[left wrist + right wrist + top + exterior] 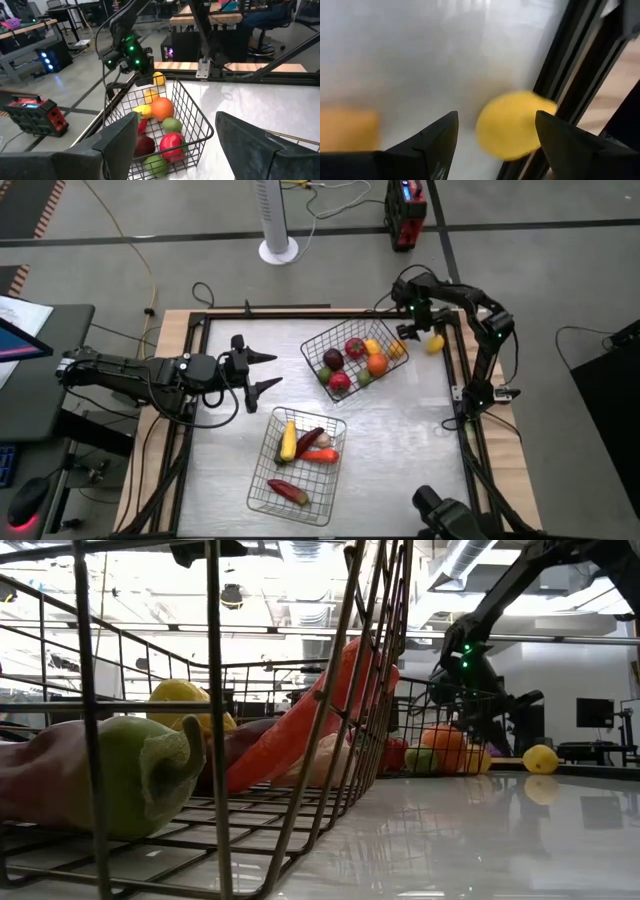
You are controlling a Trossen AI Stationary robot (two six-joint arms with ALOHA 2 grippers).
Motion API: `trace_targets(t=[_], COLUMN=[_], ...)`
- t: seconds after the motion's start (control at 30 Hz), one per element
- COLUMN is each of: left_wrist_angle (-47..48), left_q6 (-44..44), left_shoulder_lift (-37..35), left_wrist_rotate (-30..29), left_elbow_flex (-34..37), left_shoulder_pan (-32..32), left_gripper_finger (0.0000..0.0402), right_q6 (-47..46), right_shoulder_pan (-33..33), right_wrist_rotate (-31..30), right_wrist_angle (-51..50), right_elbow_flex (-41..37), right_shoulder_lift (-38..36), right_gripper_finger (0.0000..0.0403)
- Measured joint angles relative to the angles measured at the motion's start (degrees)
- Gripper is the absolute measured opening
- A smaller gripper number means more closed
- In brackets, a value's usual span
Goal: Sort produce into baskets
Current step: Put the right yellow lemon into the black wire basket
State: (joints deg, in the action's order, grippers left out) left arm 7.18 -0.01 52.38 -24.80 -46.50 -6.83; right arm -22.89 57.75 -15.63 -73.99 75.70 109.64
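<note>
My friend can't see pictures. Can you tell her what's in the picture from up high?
The right claw hangs open beside a yellow fruit lying outside the basket of round produce. The left claw waits open near the basket of long produce.

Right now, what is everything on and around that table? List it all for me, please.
Round-produce basket: one, black wire, far middle of table; holds red, maroon, green, orange and yellow pieces.
Long-produce basket: one, silver wire, near middle; holds yellow, orange, red and dark-red pieces.
Loose lemon: one, yellow, on the table by the right frame rail, outside both baskets.
Table: one, pale glossy top, black frame.
Fan column: one, white, on the floor beyond the table.
Left gripper: open, empty, left of the baskets.
Right gripper: open, just beside the loose lemon.
</note>
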Motion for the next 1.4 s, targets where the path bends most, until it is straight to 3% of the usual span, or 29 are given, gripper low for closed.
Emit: trace_targets(t=[0.13, 0.33, 0.67, 0.97, 1.23, 1.4], left_wrist_angle=[0.0, 0.36, 1.22, 1.2, 1.31, 1.29], left_q6=[-0.07, -0.74, -0.7, -0.55, -0.74, -1.09], left_shoulder_lift=[0.0, 0.0, 0.0, 0.0, 0.0, 0.0], left_wrist_rotate=[0.03, 0.43, 0.3, 0.11, 0.13, 0.14], left_elbow_flex=[0.0, 0.0, 0.0, 0.0, 0.0, 0.0], left_shoulder_pan=[0.0, 0.0, 0.0, 0.0, -0.01, 0.0], left_gripper_finger=[0.0256, 0.0256, 0.0256, 0.0256, 0.0256, 0.0256], right_q6=[0.29, 0.46, 11.35, 11.31, 11.84, 14.18], right_shoulder_pan=[-1.28, -2.19, -2.22, -2.96, -4.42, -6.18], right_wrist_rotate=[2.9, -1.8, -2.78, -2.57, -2.4, -5.61], right_wrist_angle=[-4.65, -5.41, -8.48, -8.3, -8.11, -6.72], right_elbow_flex=[0.0, -0.02, -0.04, -0.18, -7.39, -10.45], right_shoulder_lift=[-0.62, -0.62, -0.62, -2.2, -2.18, -2.18], right_gripper_finger=[0.0291, 0.0291, 0.0291, 0.0291, 0.0291, 0.0291])
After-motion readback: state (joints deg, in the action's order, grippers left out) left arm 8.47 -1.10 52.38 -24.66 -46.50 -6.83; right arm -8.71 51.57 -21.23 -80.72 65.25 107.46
